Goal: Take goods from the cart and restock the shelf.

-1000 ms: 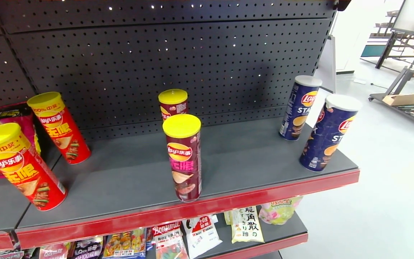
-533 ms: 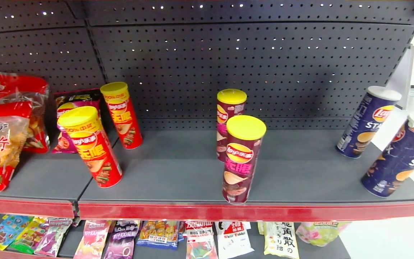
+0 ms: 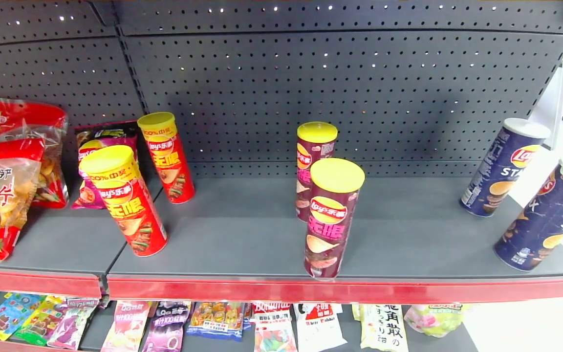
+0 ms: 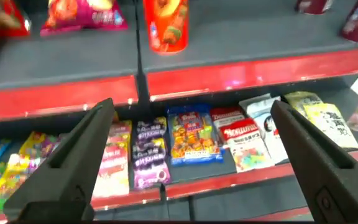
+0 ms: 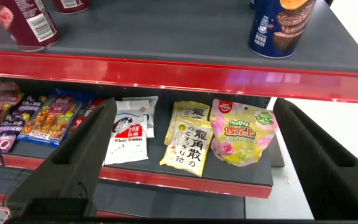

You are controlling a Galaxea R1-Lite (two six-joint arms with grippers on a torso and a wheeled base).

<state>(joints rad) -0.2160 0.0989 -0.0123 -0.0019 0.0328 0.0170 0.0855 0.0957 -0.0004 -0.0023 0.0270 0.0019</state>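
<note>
On the grey shelf (image 3: 242,244) with a red front lip stand two red chip cans (image 3: 124,200) with yellow lids at the left, two maroon chip cans (image 3: 331,217) in the middle and two dark blue chip cans (image 3: 504,166) with white lids at the right. My left gripper (image 4: 191,162) is open and holds nothing; it faces the lower shelf of snack packets (image 4: 191,134), below the red lip. My right gripper (image 5: 194,162) is open and holds nothing too; it faces the lower shelf under a blue can (image 5: 280,25).
Red snack bags (image 3: 3,176) and a purple chip bag (image 3: 100,142) stand on the neighbouring shelf section at the left. A black pegboard (image 3: 311,98) backs the shelf. Small packets (image 3: 271,325) line the lower shelf. Bare shelf lies between the can groups.
The head camera has swung left, so the whole shelf has shifted right in the picture and the left section with bags has come into view. The cans themselves have not moved.
</note>
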